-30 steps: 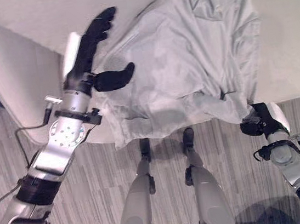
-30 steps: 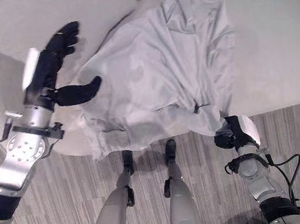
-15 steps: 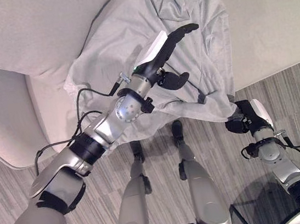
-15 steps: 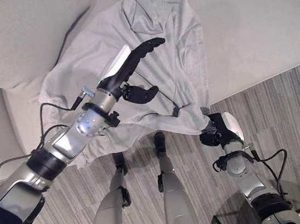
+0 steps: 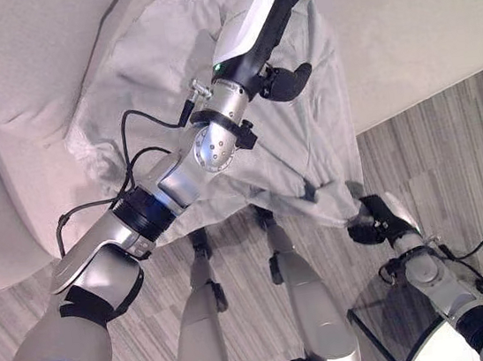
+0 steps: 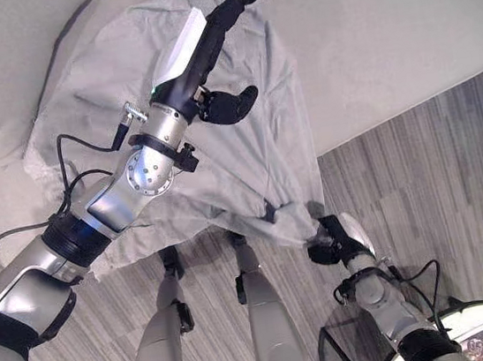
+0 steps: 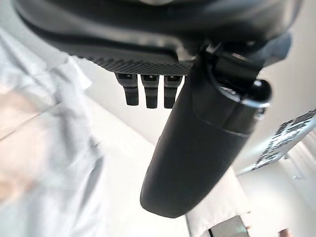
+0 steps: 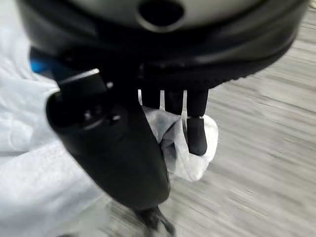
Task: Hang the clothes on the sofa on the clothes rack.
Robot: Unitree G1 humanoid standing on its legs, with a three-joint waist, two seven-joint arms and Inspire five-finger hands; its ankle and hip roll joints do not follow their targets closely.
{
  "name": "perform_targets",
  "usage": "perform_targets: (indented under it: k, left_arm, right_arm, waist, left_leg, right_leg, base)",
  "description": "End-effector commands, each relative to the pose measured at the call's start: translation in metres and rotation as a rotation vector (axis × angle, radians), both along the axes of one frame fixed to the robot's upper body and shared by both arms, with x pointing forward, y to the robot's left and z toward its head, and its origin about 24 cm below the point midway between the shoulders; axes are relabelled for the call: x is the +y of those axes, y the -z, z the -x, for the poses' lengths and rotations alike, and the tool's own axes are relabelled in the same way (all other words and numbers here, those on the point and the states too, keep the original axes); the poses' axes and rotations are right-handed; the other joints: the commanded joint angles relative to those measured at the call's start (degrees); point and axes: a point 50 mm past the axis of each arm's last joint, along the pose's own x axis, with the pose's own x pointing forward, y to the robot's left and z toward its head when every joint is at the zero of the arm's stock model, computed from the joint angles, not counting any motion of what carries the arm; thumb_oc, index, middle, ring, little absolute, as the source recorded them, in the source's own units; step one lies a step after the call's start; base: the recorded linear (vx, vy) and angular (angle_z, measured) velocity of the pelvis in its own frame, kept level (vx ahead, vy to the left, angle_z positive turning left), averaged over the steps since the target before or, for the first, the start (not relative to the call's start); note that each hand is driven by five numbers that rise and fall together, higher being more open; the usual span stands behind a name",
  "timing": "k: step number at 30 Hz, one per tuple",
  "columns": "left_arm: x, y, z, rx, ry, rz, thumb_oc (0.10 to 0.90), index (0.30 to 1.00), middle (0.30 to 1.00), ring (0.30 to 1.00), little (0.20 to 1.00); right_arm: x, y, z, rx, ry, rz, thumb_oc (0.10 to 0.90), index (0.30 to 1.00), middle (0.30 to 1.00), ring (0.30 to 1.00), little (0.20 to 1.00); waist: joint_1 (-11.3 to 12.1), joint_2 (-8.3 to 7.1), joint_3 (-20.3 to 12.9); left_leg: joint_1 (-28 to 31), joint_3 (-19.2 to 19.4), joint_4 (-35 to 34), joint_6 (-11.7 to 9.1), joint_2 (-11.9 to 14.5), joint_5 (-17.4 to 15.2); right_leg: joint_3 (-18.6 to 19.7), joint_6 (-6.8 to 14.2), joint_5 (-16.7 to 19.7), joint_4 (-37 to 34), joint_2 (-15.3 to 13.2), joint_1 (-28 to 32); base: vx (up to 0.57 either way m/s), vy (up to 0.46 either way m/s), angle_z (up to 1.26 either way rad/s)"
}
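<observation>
Pale garment spread over sofa, lower edge hanging off seat front toward floor. Left hand above garment, fingers straight, thumb out, holding nothing. Right hand at hanging corner, fingers curled pinching cloth.

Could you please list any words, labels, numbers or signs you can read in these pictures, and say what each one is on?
None can be read. The pale garment, the sofa, the left hand and the right hand carry no legible print. The round white object at the floor's edge bears a small mark, too small to read.
</observation>
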Motion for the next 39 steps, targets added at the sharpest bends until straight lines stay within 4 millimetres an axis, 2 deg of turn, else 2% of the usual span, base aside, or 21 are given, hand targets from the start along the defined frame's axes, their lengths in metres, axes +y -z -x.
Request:
perform_targets:
  k: [1,3,5,8,9,11,14,18,19,23,25,29,34,39]
  left_arm:
    - [-0.023,-0.055,0.012,-0.232,0.060,0.004,0.800,0.900,0.900,0.900,0.900]
    - [-0.026,-0.056,0.014,-0.250,0.063,-0.024,0.800,0.900,0.900,0.900,0.900]
    - [-0.029,-0.056,0.013,-0.276,0.052,-0.072,0.800,0.900,0.900,0.900,0.900]
    - [-0.028,-0.051,0.009,-0.260,0.033,-0.085,0.800,0.900,0.900,0.900,0.900]
    - [-0.026,-0.042,0.004,-0.244,0.008,-0.120,0.800,0.900,0.900,0.900,0.900]
    - [-0.023,-0.035,-0.002,-0.234,-0.024,-0.151,0.800,0.900,0.900,0.900,0.900]
    - [-0.020,-0.037,-0.007,-0.267,-0.080,-0.164,0.800,0.900,0.900,0.900,0.900]
    - [-0.020,-0.045,-0.013,-0.317,-0.151,-0.132,0.800,0.900,0.900,0.900,0.900]
    - [-0.023,-0.054,-0.012,-0.388,-0.175,-0.158,0.800,0.900,0.900,0.900,0.900]
    - [-0.024,-0.068,-0.012,-0.480,-0.225,-0.202,0.800,0.900,0.900,0.900,0.900]
    - [-0.020,-0.081,-0.008,-0.530,-0.240,-0.157,0.800,0.900,0.900,0.900,0.900]
    - [-0.008,-0.103,0.001,-0.615,-0.272,-0.040,0.800,0.900,0.900,0.900,0.900]
    - [-0.002,-0.115,-0.001,-0.676,-0.333,-0.099,0.800,0.900,0.900,0.900,0.900]
    - [0.017,-0.120,-0.014,-0.682,-0.446,-0.234,0.800,0.900,0.900,0.900,0.900]
  right_arm:
    - [-0.018,0.002,0.025,-0.003,0.086,-0.070,0.400,0.300,0.300,0.300,0.300]
    - [-0.017,-0.002,0.024,-0.025,0.081,-0.089,0.400,0.300,0.300,0.300,0.300]
    - [-0.018,-0.016,0.022,-0.087,0.068,-0.109,0.400,0.300,0.300,0.300,0.300]
    - [-0.018,-0.026,0.023,-0.124,0.053,-0.106,0.400,0.300,0.300,0.300,0.300]
    - [-0.020,-0.035,0.022,-0.168,0.047,-0.105,0.400,0.300,0.300,0.300,0.300]
    - [-0.021,-0.043,0.022,-0.203,0.043,-0.117,0.400,0.300,0.300,0.300,0.300]
    - [-0.021,-0.051,0.021,-0.243,0.038,-0.135,0.400,0.300,0.300,0.300,0.300]
    - [-0.017,-0.056,0.020,-0.275,0.014,-0.145,0.400,0.300,0.300,0.300,0.300]
    - [-0.014,-0.057,0.017,-0.278,-0.002,-0.155,0.400,0.300,0.300,0.300,0.300]
    - [-0.008,-0.056,0.018,-0.274,-0.031,-0.170,0.400,0.300,0.300,0.300,0.300]
    - [-0.008,-0.052,0.022,-0.260,-0.035,-0.172,0.400,0.300,0.300,0.300,0.300]
    - [-0.007,-0.042,0.028,-0.215,-0.035,-0.160,0.400,0.300,0.300,0.300,0.300]
    - [-0.009,-0.049,0.024,-0.241,-0.048,-0.160,0.400,0.300,0.300,0.300,0.300]
    - [-0.009,-0.057,0.022,-0.271,-0.057,-0.174,0.400,0.300,0.300,0.300,0.300]
  waist:
    - [-1.31,-5.71,-0.72]
    - [-1.51,-6.01,-0.72]
    - [-2.69,-7.07,-0.72]
    - [-3.35,-7.73,-0.72]
    - [-3.90,-8.31,-0.72]
    - [-4.15,-8.55,-0.72]
    - [-4.67,-8.74,-0.72]
    - [-5.49,-8.97,-0.72]
    - [-5.71,-8.89,-0.72]
    - [-6.19,-9.34,-0.72]
    - [-6.32,-9.50,-0.72]
    - [-5.77,-8.84,-0.72]
    - [-5.58,-8.36,-0.72]
    - [-5.52,-8.32,-0.72]
  left_leg:
    - [-0.80,-3.72,3.71,-2.81,4.89,-4.99]
    - [-1.30,-3.65,3.82,-2.90,5.09,-5.00]
    - [-2.81,-3.59,4.06,-3.12,5.59,-4.99]
    - [-3.90,-3.48,4.52,-3.20,5.93,-5.09]
    - [-4.71,-3.42,4.72,-3.31,6.27,-5.14]
    - [-5.25,-3.24,4.76,-3.42,6.53,-5.23]
    - [-6.30,-3.30,4.85,-3.62,6.68,-5.11]
    - [-7.50,-3.69,4.72,-4.03,7.12,-4.78]
    - [-7.60,-3.81,4.73,-4.20,7.52,-5.05]
    - [-8.00,-3.56,4.83,-4.32,7.94,-5.15]
    - [-8.38,-3.40,5.21,-4.40,8.18,-5.39]
    - [-9.11,-3.54,5.67,-4.63,8.26,-5.43]
    - [-9.62,-3.94,5.50,-4.88,8.16,-5.25]
    - [-10.96,-4.30,5.73,-5.13,7.96,-4.99]
  right_leg:
    - [2.30,6.98,-0.58,0.18,-4.19,0.39]
    - [2.50,6.91,-0.46,0.18,-3.96,-0.26]
    - [2.94,6.89,-0.11,0.18,-3.35,-2.03]
    - [3.37,6.85,0.21,0.18,-2.95,-3.31]
    - [3.53,6.77,0.43,0.18,-2.74,-4.42]
    - [3.67,6.64,0.59,0.21,-2.59,-5.26]
    - [3.73,6.46,0.70,0.34,-2.54,-6.38]
    - [3.19,6.12,0.64,0.64,-2.37,-7.69]
    - [3.20,6.06,0.43,0.80,-2.06,-7.93]
    - [3.32,6.05,0.57,0.87,-1.66,-8.65]
    - [3.44,6.05,0.71,0.80,-1.47,-9.17]
    - [3.15,6.04,0.97,0.39,-1.53,-9.57]
    - [2.49,5.98,0.89,0.32,-1.80,-9.86]
    - [2.00,5.95,1.18,0.36,-2.05,-10.70]
  base:
    - [0.00,-0.056,-0.03]
    - [-0.01,-0.054,-0.07]
    - [-0.01,-0.082,-0.12]
    - [0.00,-0.048,-0.13]
    - [0.00,-0.029,-0.10]
    - [0.00,-0.054,-0.10]
    - [0.00,-0.054,-0.06]
    - [0.00,-0.054,0.00]
    - [-0.01,-0.039,0.02]
    - [0.00,-0.017,0.01]
    - [0.00,0.000,0.00]
    - [0.00,0.000,0.00]
    - [0.00,0.000,0.00]
    - [0.00,0.000,0.00]
